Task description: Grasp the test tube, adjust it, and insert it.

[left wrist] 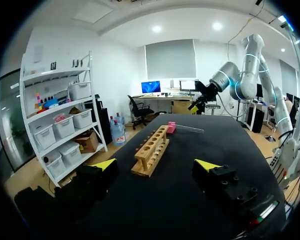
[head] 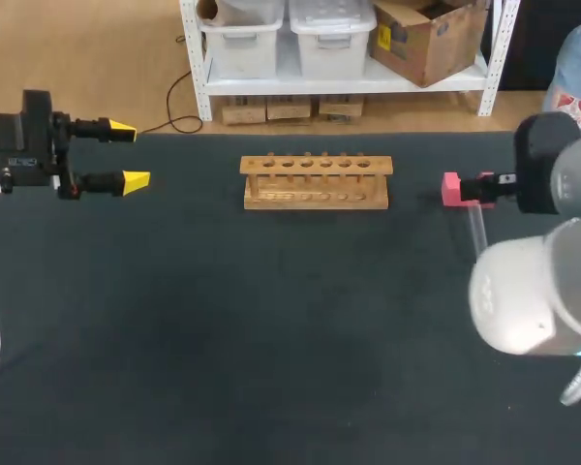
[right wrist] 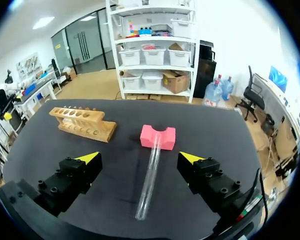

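**Entry: test tube station, both arms unladen**

Item 1. Black cloth-covered worktop (head: pixel 271 339), carrying all the items below.

Item 2. Pale wooden test tube rack with one row of round holes (head: pixel 316 181). It stood toward the far middle of the worktop, lengthwise across the head view. No tube stood in any hole that showed.

Item 3. Clear glass test tube (right wrist: pixel 149 180). It lay on the worktop's right side, well apart from the rack. Its far end rested in the notch of item 4 and its open near end lay on the cloth.

Item 4. Pink foam block with a curved notch on top (right wrist: pixel 158 137), to the right of the rack, propping up the tube.

Item 5. Left arm, entering at the left edge and held level. The left fingers (head: pixel 136 180) pointed across the worktop toward the rack. They were spread wide and gripped nothing.

Item 6. Right arm (head: pixel 552 242), entering from the right, with its white wrist housing over the near right of the worktop. The right fingers (right wrist: pixel 87 158) were spread wide, one to either side of the tube. Neither touched it, and they pointed along its length toward the block.
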Tool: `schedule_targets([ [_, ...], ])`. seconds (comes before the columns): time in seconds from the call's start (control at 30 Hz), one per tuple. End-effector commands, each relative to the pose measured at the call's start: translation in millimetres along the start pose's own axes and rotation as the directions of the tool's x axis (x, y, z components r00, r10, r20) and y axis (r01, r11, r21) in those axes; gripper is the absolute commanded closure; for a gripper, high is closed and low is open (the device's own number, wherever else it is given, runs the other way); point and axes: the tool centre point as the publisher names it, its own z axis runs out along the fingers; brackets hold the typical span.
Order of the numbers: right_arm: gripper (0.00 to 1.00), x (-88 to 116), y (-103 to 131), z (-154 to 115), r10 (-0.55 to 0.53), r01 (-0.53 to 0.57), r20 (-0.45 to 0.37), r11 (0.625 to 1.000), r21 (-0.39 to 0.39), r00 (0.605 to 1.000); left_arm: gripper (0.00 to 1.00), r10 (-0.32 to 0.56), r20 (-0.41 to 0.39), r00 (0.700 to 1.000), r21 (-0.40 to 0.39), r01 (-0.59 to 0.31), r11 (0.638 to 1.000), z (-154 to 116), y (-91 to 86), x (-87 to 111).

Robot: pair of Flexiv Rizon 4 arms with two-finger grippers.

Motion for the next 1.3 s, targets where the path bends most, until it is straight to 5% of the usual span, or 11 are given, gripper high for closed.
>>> schedule_targets([
  [0.03, 0.00, -10.4, 7.5, -3.6, -0.006, 0.015, -0.029, 0.946, 0.325, 1.000, 0.00, 0.003, 0.006, 1.000, -0.004, -0.003, 1.000, -0.3, -0.8, 1.3],
  [0.53, 0.00, -6.9, 19.5, 37.0, 0.020, -0.001, -0.042, 0.914, 0.405, 0.999, 0.00, 0.003, 0.006, 1.000, -0.004, -0.003, 1.000, -0.3, -0.8, 1.3],
  [0.9, 0.00, 6.3, 0.5, 46.2, 0.035, -0.009, -0.063, 0.929, 0.370, 0.997, 0.00, 0.003, 0.006, 1.000, -0.004, -0.003, 1.000, -0.3, -0.8, 1.3],
  [1.3, 0.00, 31.3, -3.8, 56.8, -0.012, 0.037, -0.103, 0.969, 0.244, 0.995, 0.00, 0.003, 0.006, 1.000, -0.004, -0.003, 1.000, -0.3, -0.8, 1.3],
])
